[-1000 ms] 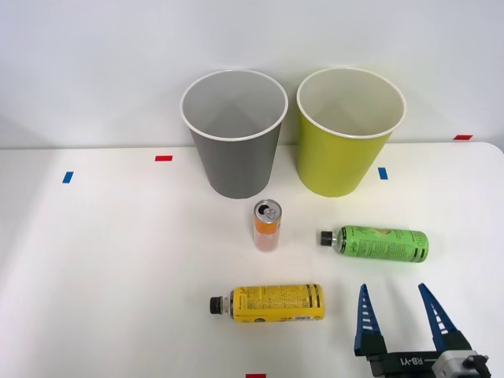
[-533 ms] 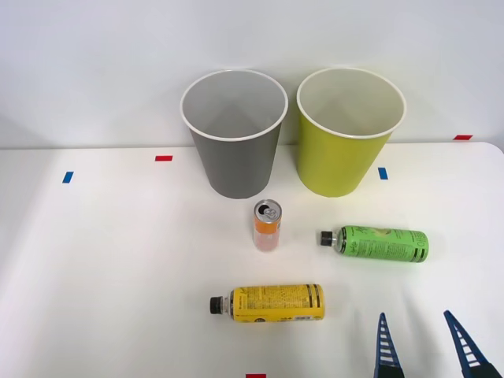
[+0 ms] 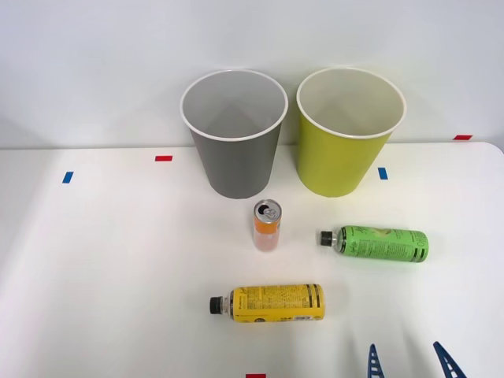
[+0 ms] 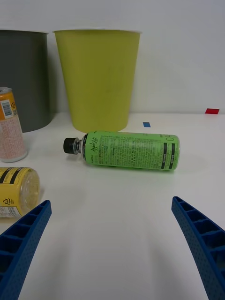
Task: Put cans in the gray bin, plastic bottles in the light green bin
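right gripper (image 4: 112, 248) fingers spread, holding nothing | green-label bottle (image 4: 126, 150) lying beyond fingertips, centred between them; yellow-label bottle (image 3: 272, 302) lying off one fingertip; orange can (image 3: 267, 225) upright; light green bin (image 4: 97, 77) behind green-label bottle; gray bin (image 3: 234, 132) beside it

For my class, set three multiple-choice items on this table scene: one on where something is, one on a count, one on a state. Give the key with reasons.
1. Where does the orange can stand?
A. In front of the gray bin
B. Inside the light green bin
C. On top of the yellow bottle

2. How many bottles lie on the table?
A. One
B. Two
C. Four

3. How is the right tool?
A. Shut on the green bottle
B. Shut on nothing
C. Open, holding nothing

Key: 1 A, it stands upright on the table before that bin. 2 B, one yellow and one green. 3 C, its blue fingers are spread with bare table between them.
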Tool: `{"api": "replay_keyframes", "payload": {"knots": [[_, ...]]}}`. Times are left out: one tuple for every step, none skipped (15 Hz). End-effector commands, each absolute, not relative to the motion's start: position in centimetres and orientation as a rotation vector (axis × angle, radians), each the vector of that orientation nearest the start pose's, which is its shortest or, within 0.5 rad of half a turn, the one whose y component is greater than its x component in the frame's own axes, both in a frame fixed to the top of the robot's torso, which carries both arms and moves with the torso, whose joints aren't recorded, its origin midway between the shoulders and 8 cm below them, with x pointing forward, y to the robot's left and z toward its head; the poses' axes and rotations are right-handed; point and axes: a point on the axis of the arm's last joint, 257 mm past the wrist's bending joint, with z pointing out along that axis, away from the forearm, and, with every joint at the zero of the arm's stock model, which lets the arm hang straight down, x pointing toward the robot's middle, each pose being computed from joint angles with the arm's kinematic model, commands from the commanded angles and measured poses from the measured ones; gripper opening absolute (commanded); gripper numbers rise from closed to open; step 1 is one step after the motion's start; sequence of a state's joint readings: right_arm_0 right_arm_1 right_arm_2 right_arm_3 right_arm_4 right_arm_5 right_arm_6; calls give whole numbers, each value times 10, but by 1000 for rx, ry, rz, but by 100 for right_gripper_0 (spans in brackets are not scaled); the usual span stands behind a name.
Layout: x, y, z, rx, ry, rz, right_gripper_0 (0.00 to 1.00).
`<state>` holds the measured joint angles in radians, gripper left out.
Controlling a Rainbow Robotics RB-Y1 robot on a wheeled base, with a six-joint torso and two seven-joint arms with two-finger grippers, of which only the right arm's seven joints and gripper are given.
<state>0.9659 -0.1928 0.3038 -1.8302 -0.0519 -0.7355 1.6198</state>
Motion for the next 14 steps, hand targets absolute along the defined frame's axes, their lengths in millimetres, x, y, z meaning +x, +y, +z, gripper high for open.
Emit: {"api": "replay_keyframes", "payload": {"knots": [[224, -225, -283, -24, 1537, -12, 88], [224, -226, -284, -33, 1539, -17, 88], [224, -226, -284, -34, 1538, -19, 88], [224, -226, -284, -34, 1538, -19, 88], [224, -226, -284, -34, 1538, -19, 88], [224, -226, -284, -34, 1538, -19, 88], [224, -226, -284, -34, 1538, -19, 88], [224, -226, -284, -34, 1538, -19, 88], [224, -226, -284, -34, 1538, -19, 88], [224, -226, -284, -34, 1538, -19, 88], [224, -226, -284, -34, 1538, -19, 88], [224, -226, -284, -34, 1538, -19, 88], [224, -226, -284, -34, 1538, -19, 88], [224, -226, -284, -34, 1538, -19, 88]]}}
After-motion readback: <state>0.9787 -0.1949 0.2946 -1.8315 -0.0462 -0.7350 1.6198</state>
